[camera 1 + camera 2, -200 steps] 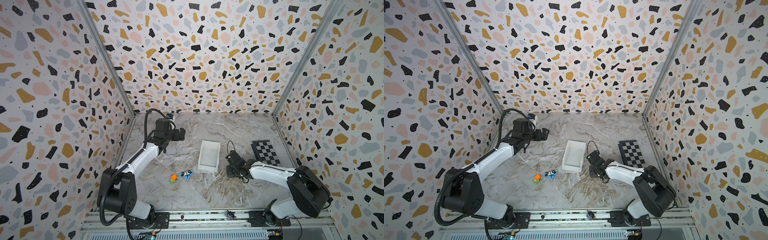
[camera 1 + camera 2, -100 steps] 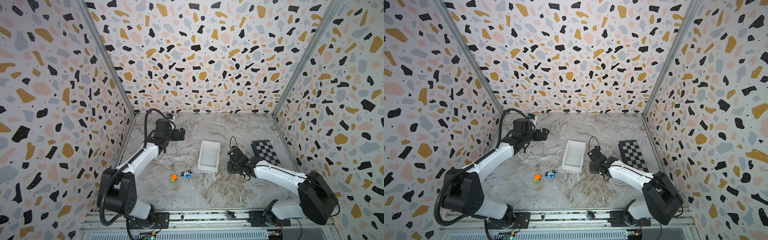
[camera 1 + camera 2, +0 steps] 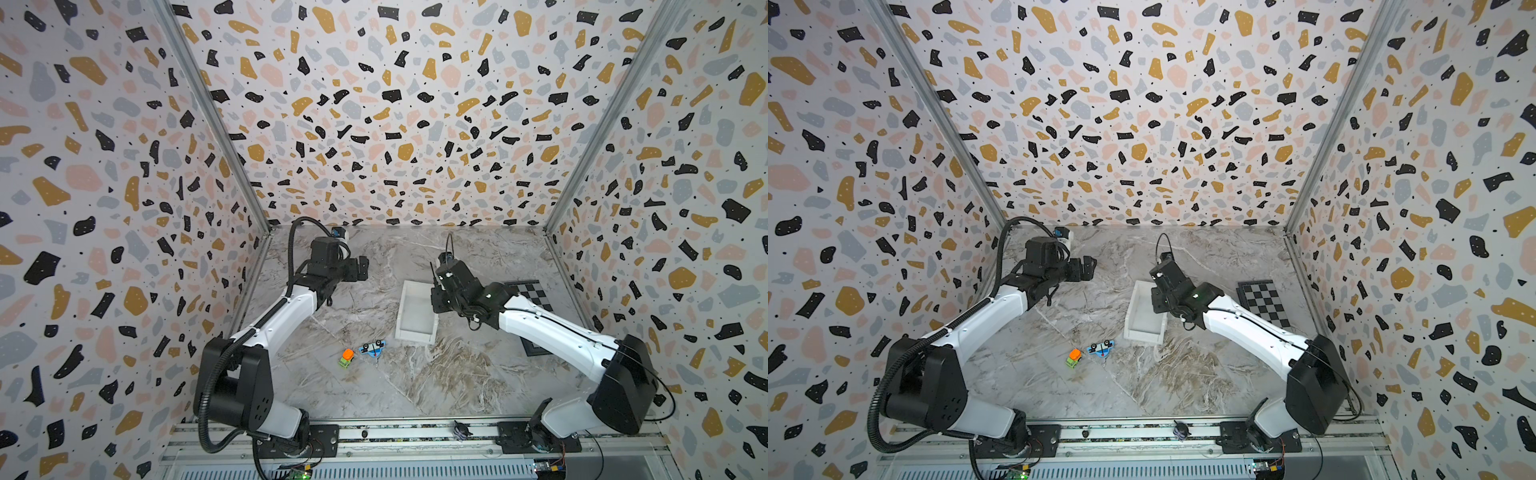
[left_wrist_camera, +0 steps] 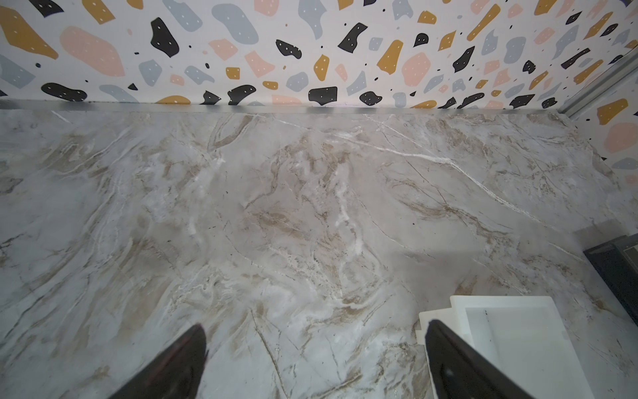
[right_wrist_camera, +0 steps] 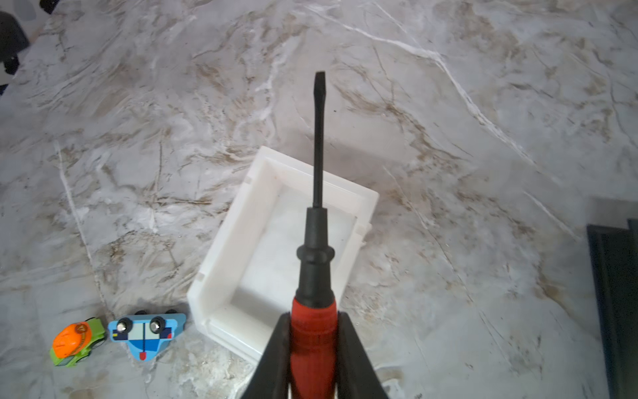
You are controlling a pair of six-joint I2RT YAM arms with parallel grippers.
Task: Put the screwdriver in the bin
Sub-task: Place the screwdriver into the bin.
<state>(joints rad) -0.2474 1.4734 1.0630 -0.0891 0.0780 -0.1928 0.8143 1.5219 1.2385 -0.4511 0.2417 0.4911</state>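
Note:
My right gripper (image 5: 313,315) is shut on the red handle of the screwdriver (image 5: 312,331). Its black shaft points away from the wrist, in the air, across the white bin (image 5: 221,241) and past the bin's far wall. In both top views the right gripper (image 3: 439,296) hangs over the right wall of the bin (image 3: 415,318), near its far end. The bin (image 3: 1142,322) holds nothing. My left gripper (image 4: 316,324) is open with nothing between its fingers. It hovers over bare marble at the back left (image 3: 361,266), apart from the bin.
An orange-and-green toy car (image 3: 346,358) and a blue toy car (image 3: 372,347) lie on the marble just left of the bin's near end. A black-and-white chequered board (image 3: 534,291) lies under the right arm by the right wall. Patterned walls close three sides.
My right gripper has risen and moved left and toward the back, from the floor right of the bin to over the bin's right wall, carrying the screwdriver. The left arm has not moved.

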